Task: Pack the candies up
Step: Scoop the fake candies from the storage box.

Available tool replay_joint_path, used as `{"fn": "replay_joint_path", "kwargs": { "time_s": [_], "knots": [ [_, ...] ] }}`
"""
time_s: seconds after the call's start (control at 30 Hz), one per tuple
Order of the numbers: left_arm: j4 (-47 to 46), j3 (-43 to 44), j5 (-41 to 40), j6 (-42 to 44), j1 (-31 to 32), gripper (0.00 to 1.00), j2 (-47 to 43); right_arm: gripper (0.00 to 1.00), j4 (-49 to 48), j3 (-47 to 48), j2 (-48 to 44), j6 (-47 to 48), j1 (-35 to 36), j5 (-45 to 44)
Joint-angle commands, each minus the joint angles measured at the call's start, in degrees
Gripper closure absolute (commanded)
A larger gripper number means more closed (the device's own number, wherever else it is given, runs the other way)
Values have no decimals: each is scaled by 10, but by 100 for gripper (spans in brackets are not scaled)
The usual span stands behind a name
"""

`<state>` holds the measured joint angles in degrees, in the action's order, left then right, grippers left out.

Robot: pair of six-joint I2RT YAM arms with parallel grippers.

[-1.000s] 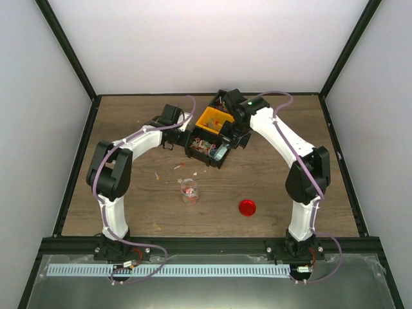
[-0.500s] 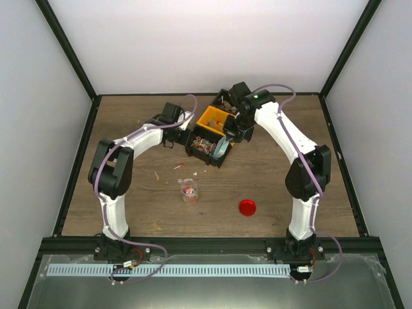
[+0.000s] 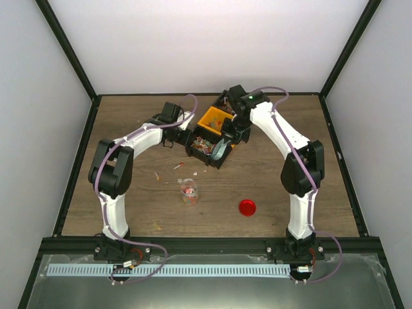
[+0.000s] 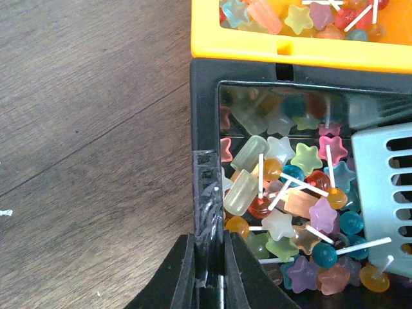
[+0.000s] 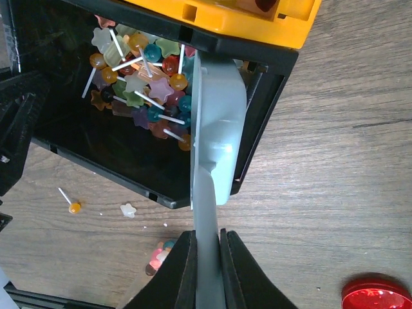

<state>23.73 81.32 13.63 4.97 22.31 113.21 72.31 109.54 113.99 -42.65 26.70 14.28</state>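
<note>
Teal slotted plastic scoop point(image 5: 219, 122) lying in the black rectangular bin point(image 4: 205, 103)
Its handle is clamped in the right gripper point(image 5: 206, 241); the left gripper point(image 4: 209, 238) pinches the bin's wall. Tiny mixed-colour candies point(image 4: 283, 199) (stars, balls on sticks) fill the bin, more sit in the adjoining yellow tray point(image 4: 257, 48), and a few strays lie on the wooden table point(image 5: 335, 161).

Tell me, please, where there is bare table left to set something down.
Bare wood lies right of the red lid, out to the table's right edge, and in the back-left corner behind the left arm. It is crowded around the black bin, and loose candies lie between it and the jar.
</note>
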Motion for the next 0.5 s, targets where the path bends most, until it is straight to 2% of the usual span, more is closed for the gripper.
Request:
{"fn": "replay_joint_path", "kwargs": {
  "time_s": [0.0, 0.3, 0.47],
  "knots": [
    [34, 7, 34, 31, 3, 96, 22, 99, -22, -26, 14, 5, -9, -19],
    [41, 12, 44, 30, 3, 96, 32, 99, -181, -179, -3, -42, -9, 55],
    [44, 14, 51, 31, 3, 96, 37, 99, -265, -226, 4, -42, -9, 97]
  ]
}}
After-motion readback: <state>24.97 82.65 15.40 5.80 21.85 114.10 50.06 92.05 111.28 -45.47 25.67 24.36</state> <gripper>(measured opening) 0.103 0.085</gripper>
